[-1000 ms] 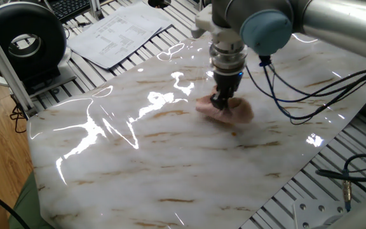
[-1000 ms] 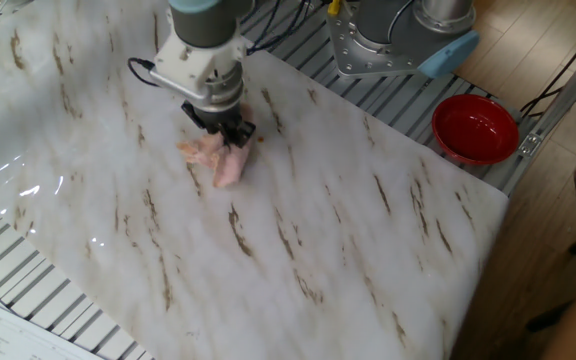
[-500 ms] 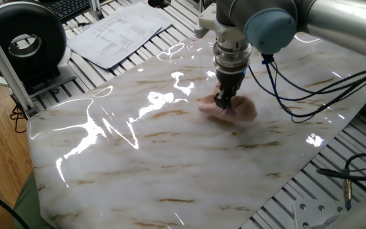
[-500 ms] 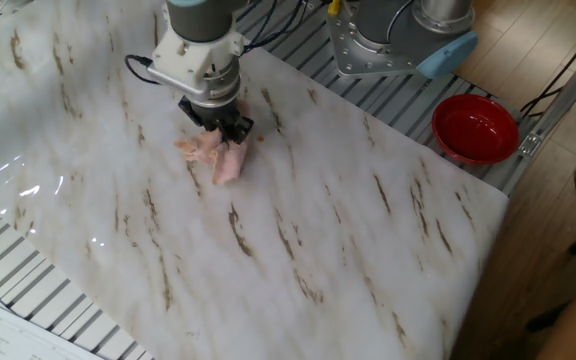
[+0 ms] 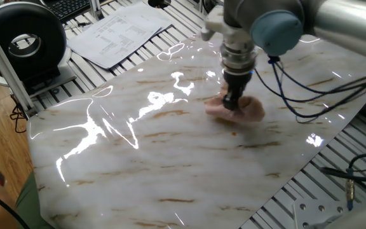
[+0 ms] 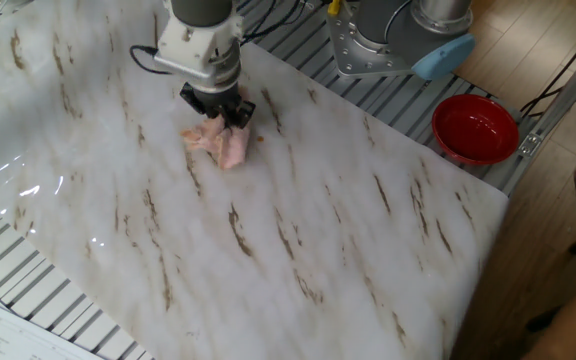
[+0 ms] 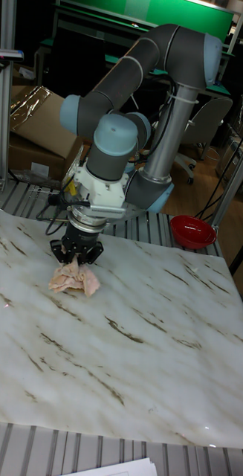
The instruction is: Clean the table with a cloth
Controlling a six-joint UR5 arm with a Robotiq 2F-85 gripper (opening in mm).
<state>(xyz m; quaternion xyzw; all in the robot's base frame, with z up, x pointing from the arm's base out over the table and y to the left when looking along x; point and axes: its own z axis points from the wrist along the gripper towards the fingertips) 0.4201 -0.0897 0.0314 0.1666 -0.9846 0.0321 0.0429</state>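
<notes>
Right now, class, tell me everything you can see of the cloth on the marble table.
The cloth is a small pale-pink rag, soft and fluffy-looking, bunched into wrinkly folds rather than spread flat. It lies on the glossy white, brown-veined table, toward the side nearest the robot's base. The gripper comes straight down onto its top and is closed on a pinch of the fabric, while the loose rest spreads on the table surface around and below the fingers. Nothing else touches it.
</notes>
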